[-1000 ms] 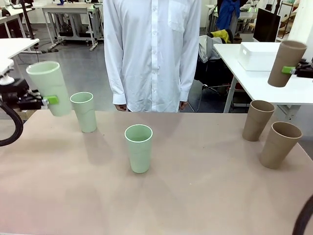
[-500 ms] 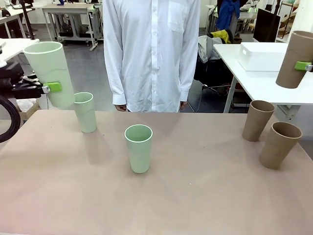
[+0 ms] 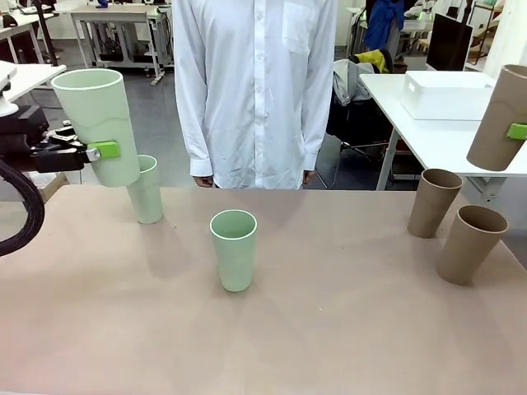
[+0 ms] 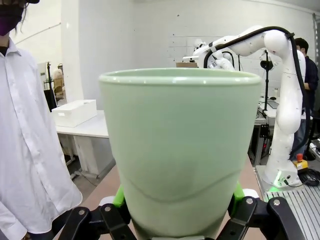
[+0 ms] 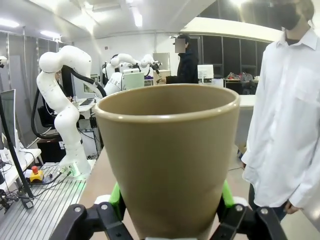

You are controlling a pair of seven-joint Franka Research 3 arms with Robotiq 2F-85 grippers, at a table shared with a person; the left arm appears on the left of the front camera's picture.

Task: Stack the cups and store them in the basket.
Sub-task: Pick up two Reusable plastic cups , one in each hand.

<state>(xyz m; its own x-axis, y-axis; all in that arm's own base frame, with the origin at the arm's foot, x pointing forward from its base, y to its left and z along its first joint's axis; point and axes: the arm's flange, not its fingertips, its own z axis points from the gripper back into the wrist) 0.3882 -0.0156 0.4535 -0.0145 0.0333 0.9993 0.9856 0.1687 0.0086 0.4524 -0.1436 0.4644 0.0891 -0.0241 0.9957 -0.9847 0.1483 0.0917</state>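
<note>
Far left in the front view: left gripper clenched on the held mint cup, gripped low on its wall, one green pad flat against the side nearest the camera. Raised clear of the table, mouth up, top leaning left. From the left wrist: same cup rising straight out from between the two fingers, a pad on either side of its lower part, rim farthest from the wrist.

Just right and behind: second mint cup, upright on the table near the far edge, partly covered by the held one; contact between the two impossible to tell. Further right, toward the table's middle and nearer the camera: third mint cup, upright, alone, well apart from both grippers.

Behind the far edge: person in a white shirt, arms hanging at the sides, touching nothing on the table.

At right, on the table: rear tan cup and front tan cup, close beside each other, mouths up. Above them, at the picture's right edge: held tan cup, off the table, top leaning right, clamped by the right gripper, itself mostly cut off by the frame. From the right wrist: green pads pressed on both sides of that cup's lower wall, mouth pointing away from the wrist.
</note>
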